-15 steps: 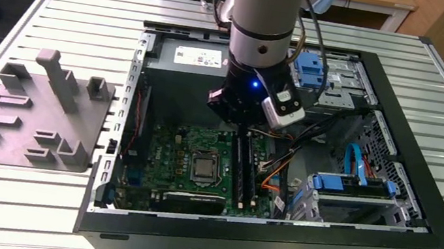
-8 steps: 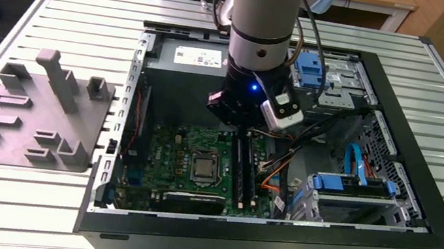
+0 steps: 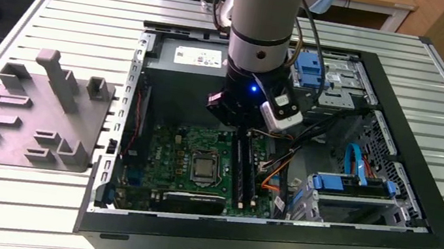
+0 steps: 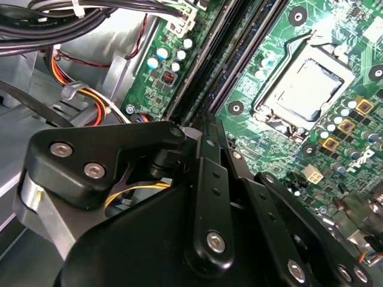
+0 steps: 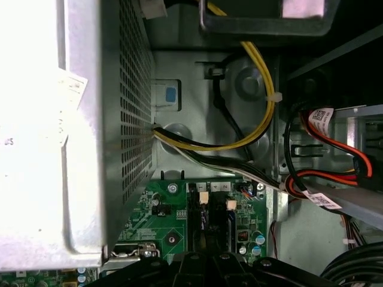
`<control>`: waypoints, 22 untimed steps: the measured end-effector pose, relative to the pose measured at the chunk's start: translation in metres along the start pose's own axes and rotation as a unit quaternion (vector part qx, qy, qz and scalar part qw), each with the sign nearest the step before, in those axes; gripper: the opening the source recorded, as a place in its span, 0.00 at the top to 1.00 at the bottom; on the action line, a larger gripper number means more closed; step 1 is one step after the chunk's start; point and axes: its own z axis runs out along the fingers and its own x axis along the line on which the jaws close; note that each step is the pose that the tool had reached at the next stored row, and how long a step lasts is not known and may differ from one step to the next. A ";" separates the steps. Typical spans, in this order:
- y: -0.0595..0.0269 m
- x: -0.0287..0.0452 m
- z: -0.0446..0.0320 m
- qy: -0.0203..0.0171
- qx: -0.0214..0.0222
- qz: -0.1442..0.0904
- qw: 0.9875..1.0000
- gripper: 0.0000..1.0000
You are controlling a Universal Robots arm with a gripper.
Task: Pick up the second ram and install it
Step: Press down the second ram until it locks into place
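My gripper (image 3: 243, 130) is lowered inside the open computer case (image 3: 424, 188), at the far end of the memory slots on the green motherboard (image 3: 174, 150). Two long dark strips (image 3: 243, 171) run from under it toward the case front, beside the CPU socket (image 3: 200, 166). I cannot tell which strip is the second ram or whether one is only a slot. In the second wrist view the gripper (image 4: 205, 118) has its fingers drawn together right over the slot line (image 4: 233, 57). Its own body hides any contact with a card. In the first wrist view the gripper (image 5: 206, 256) sits between the white slot latches (image 5: 231, 204).
A grey moulded plate (image 3: 34, 113) with upright blocks lies on the slatted table at the exterior view's left. Blue-tabbed drive brackets (image 3: 354, 184) and bundled cables (image 3: 286, 167) crowd the case at the exterior view's right. The power supply box (image 5: 60, 119) and yellow-black wires (image 5: 251, 128) stand close by.
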 end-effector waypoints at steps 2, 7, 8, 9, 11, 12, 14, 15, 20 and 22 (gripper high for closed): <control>0.0001 0.0001 0.0019 0.000 0.000 0.000 1.000 0.90; 0.0002 0.0003 0.0036 0.000 0.000 0.000 1.000 0.90; 0.0002 0.0003 0.0042 0.000 0.000 0.000 1.000 0.90; 0.0002 0.0002 0.0044 0.000 0.000 0.000 1.000 0.90; 0.0002 0.0001 0.0044 0.000 0.000 0.000 1.000 0.90; 0.0002 0.0000 0.0045 0.000 0.000 0.000 1.000 0.90; 0.0002 0.0000 0.0055 0.000 0.000 0.000 1.000 0.90; 0.0003 0.0001 0.0061 0.000 0.000 0.000 1.000 0.90; 0.0003 0.0001 0.0067 0.000 0.000 0.000 1.000 0.90; 0.0003 0.0002 0.0081 0.000 0.000 0.000 1.000 0.90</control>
